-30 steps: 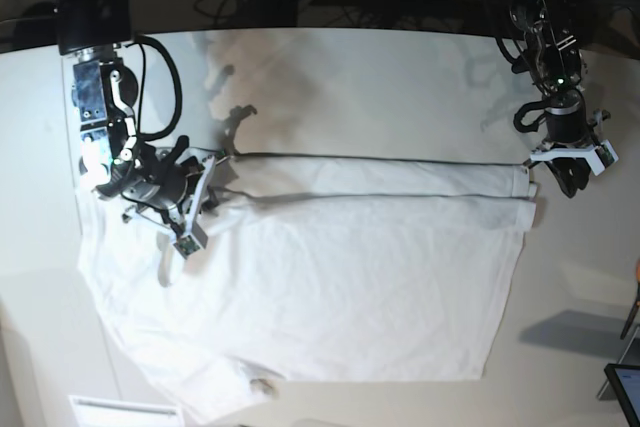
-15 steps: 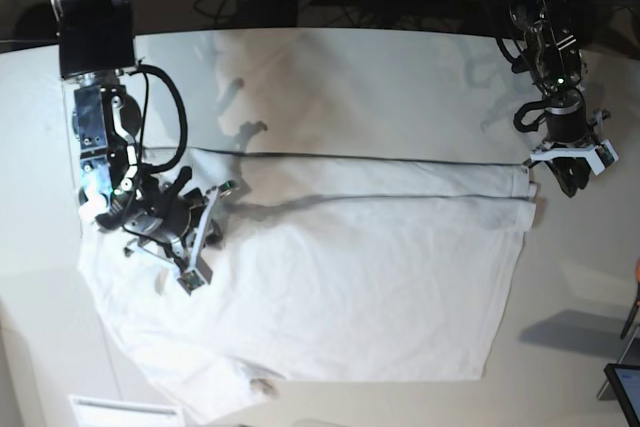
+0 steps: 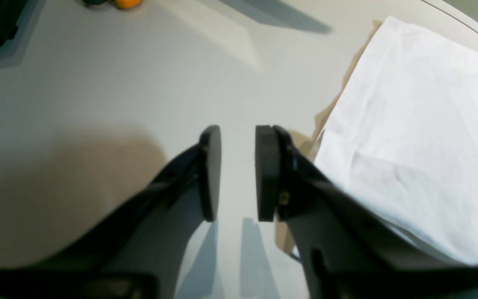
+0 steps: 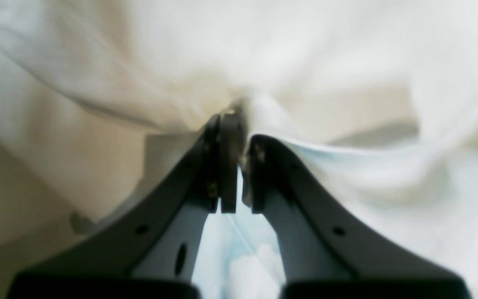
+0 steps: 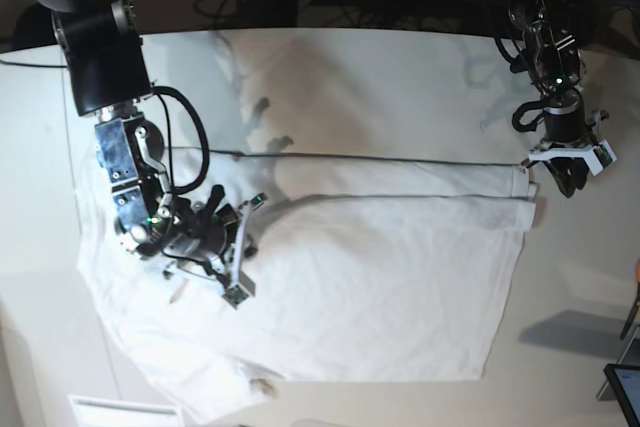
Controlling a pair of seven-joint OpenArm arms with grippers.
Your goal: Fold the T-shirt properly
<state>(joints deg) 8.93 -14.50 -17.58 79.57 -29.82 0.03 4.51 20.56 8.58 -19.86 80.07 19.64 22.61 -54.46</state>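
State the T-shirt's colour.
Plain white, no pattern; the T-shirt shows best in the base view.

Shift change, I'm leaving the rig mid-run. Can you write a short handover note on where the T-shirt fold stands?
Right hand: shut on a bunch of the T-shirt, over its sleeve end.
Left hand: slightly open, empty, over bare table beside the shirt's hem end.
Done: far long edge folded over in a straight band.
Left: the near side lies unfolded, so the other folds remain.
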